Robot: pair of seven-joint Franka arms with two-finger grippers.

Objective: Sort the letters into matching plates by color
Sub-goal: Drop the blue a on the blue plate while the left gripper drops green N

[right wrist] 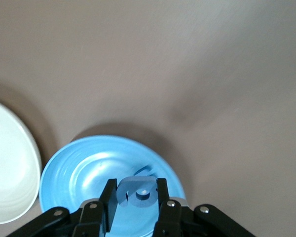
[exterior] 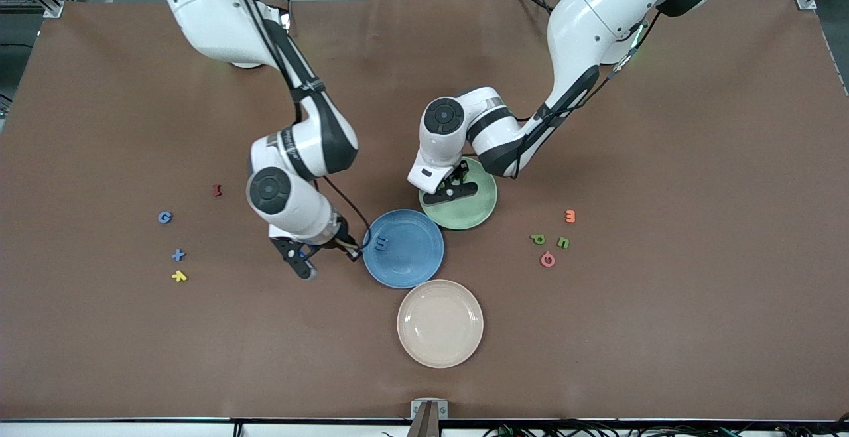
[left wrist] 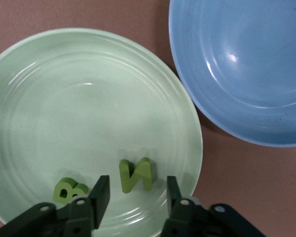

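A: Holding a blue letter [right wrist: 138, 192], right gripper [right wrist: 135, 197] had its fingers pinched on it, over the blue plate [exterior: 418, 268] rim toward the right arm's end. One blue letter [exterior: 381, 245] lay in that plate already.

B: Left gripper [left wrist: 137, 196]?

A: Spread wide, empty, low over the green plate [exterior: 481, 208]. Green N [left wrist: 136, 174] lay between its fingers, untouched, w/ another green letter [left wrist: 67, 190] just beside, both in the plate.

B: Advice for the drop?

A: IMO right should've shifted further in over the plate's middle before letting go, kept low so the foam didn't bounce out, and stayed clear of the letter inside.

B: What was left?

A: Blue G [exterior: 164, 217] and blue plus [exterior: 178, 254] toward right arm's end; green P [exterior: 538, 239] and another green one [exterior: 563, 243] toward left arm's end. Ignore red [exterior: 216, 190], yellow [exterior: 179, 276], orange [exterior: 570, 216], pink [exterior: 547, 259] and the cream plate [exterior: 440, 354].
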